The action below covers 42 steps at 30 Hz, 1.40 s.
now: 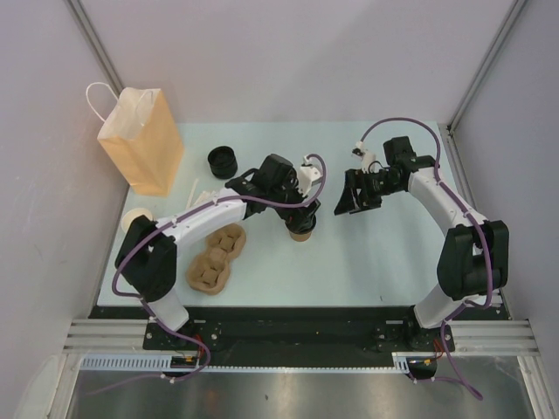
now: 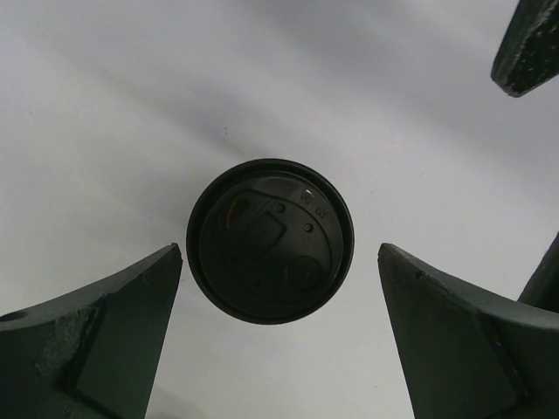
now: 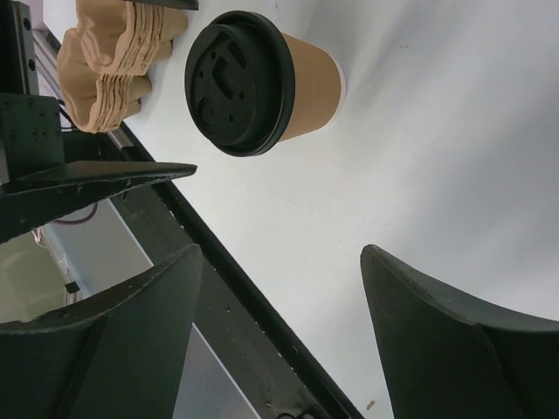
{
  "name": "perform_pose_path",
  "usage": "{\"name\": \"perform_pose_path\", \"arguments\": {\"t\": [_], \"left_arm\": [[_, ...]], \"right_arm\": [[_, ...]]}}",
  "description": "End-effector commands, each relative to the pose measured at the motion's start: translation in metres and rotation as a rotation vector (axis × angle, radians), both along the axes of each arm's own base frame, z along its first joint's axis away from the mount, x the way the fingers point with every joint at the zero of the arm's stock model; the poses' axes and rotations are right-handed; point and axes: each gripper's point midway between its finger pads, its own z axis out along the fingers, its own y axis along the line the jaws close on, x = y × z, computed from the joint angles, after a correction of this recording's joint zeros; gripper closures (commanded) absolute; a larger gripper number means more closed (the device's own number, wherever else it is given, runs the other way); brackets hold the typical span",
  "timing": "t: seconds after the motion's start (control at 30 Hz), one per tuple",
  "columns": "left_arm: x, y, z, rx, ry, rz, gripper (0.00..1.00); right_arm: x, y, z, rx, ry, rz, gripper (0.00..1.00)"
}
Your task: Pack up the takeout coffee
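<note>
looking down the left wrist view, you have the takeout coffee [image 2: 270, 240] upright at frame centre, straight below the left gripper [image 1: 301, 208], jaws wide either side of it, gripping nothing. the right gripper [image 1: 351, 199], likewise spread and empty, sits farther right.

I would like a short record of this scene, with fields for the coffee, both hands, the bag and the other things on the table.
coffee: takeout coffee, upright and lidded, on the table
left hand: left hand, open, above the coffee, a gap on each side
right hand: right hand, open, empty, apart from the coffee
bag: paper bag, standing at the far left corner
other: stack of black lids beside the bag; brown cup carriers near-left of the coffee; lidless tan cup at the left edge
</note>
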Motion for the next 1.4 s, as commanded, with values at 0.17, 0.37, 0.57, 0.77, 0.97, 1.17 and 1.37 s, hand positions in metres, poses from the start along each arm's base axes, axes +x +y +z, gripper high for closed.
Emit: {"name": "perform_pose_path", "arguments": {"t": [0.17, 0.37, 0.57, 0.77, 0.97, 1.17, 1.37], "left_arm": [[0.008, -0.009, 0.004, 0.0, 0.006, 0.021, 0.0], [0.01, -0.01, -0.005, 0.016, 0.021, 0.021, 0.01], [0.012, -0.009, -0.012, 0.031, 0.025, 0.027, 0.0], [0.014, -0.008, -0.015, 0.041, 0.014, 0.033, 0.07], [0.015, -0.007, -0.016, 0.047, 0.009, 0.035, 0.18], [0.016, -0.004, -0.015, 0.058, -0.001, 0.038, 0.3], [0.022, -0.001, 0.003, 0.034, -0.036, 0.054, 0.38]], "right_arm": [[0.009, 0.001, 0.007, 0.024, -0.023, -0.006, 0.2], [0.009, 0.002, 0.007, 0.03, -0.022, -0.003, 0.2], [0.008, 0.002, 0.007, 0.035, -0.019, -0.001, 0.2], [0.008, 0.002, 0.007, 0.039, -0.016, -0.001, 0.2], [0.01, 0.0, 0.007, 0.041, -0.016, -0.009, 0.2], [0.011, -0.001, 0.007, 0.04, -0.016, -0.013, 0.2], [0.011, -0.001, 0.007, 0.041, -0.015, -0.015, 0.2]]}}
